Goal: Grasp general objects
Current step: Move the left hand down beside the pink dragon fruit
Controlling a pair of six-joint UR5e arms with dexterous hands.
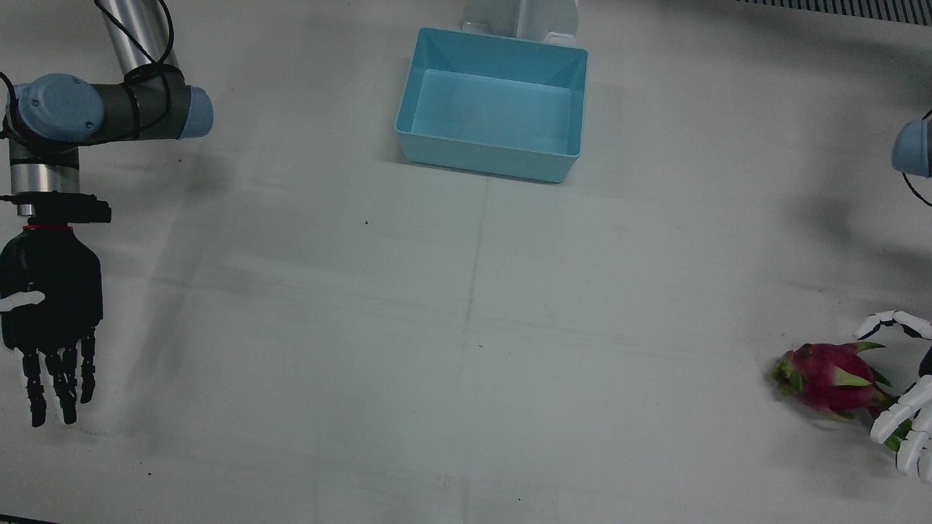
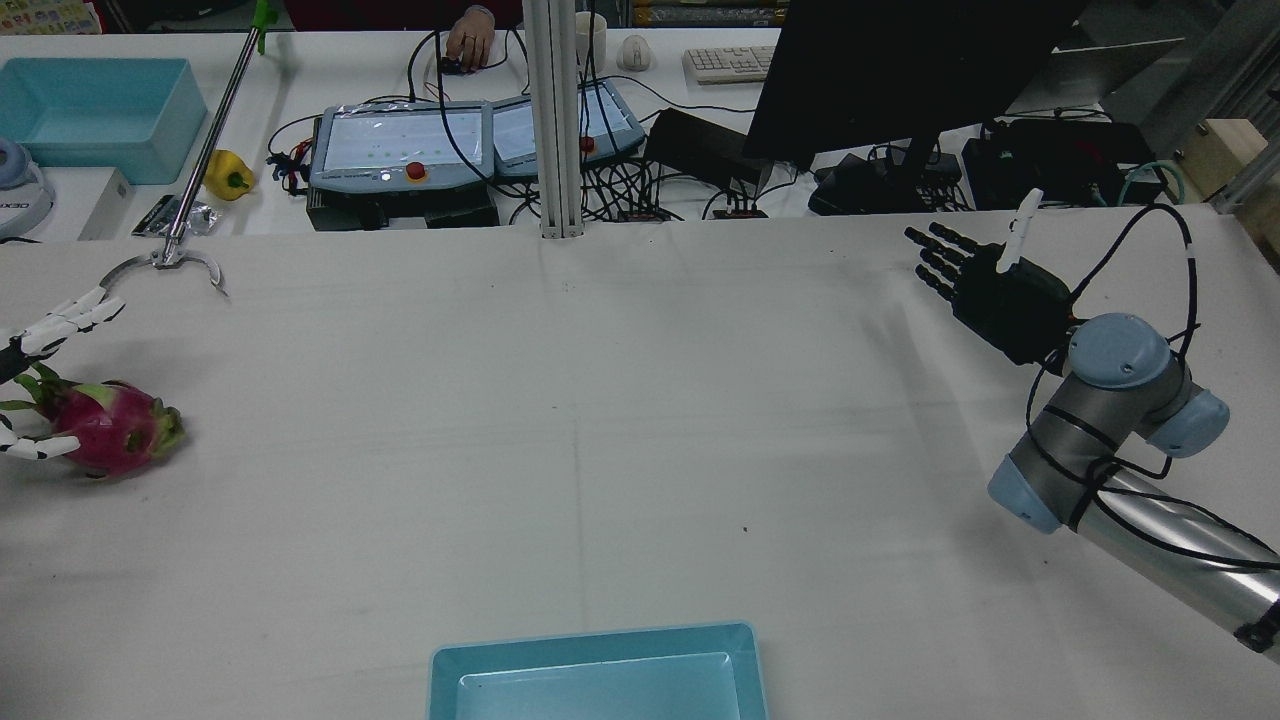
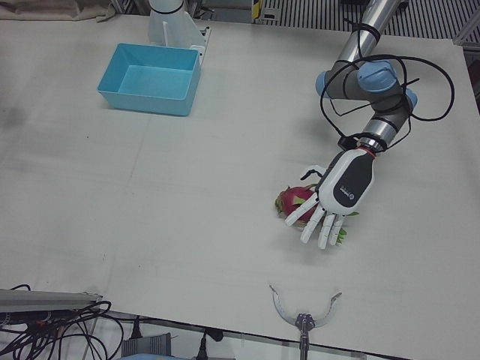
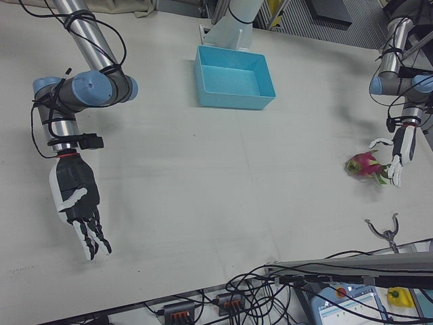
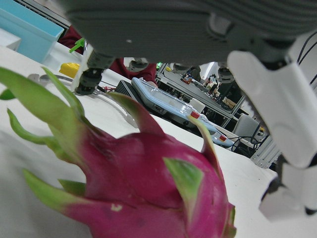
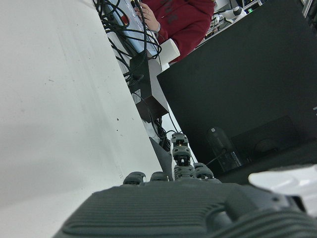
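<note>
A pink dragon fruit (image 1: 830, 378) with green scales lies on the white table near its edge, on my left arm's side. My white left hand (image 3: 337, 191) hovers over it, open, with the fingers (image 1: 899, 421) spread to either side of the fruit (image 2: 110, 425) and not closed on it. In the left hand view the fruit (image 5: 148, 188) fills the lower frame under the palm, a white finger (image 5: 277, 99) to its right. My black right hand (image 1: 51, 306) hangs open above the table on the far side, fingers straight, holding nothing (image 2: 1000, 285).
A light blue bin (image 1: 484, 156) stands between the arm pedestals. A metal grabber claw (image 2: 165, 262) on a pole rests on the table edge near the fruit. Beyond that edge a desk holds screens, cables and a yellow pepper (image 2: 228, 175); a person's hand (image 2: 470, 40) is there.
</note>
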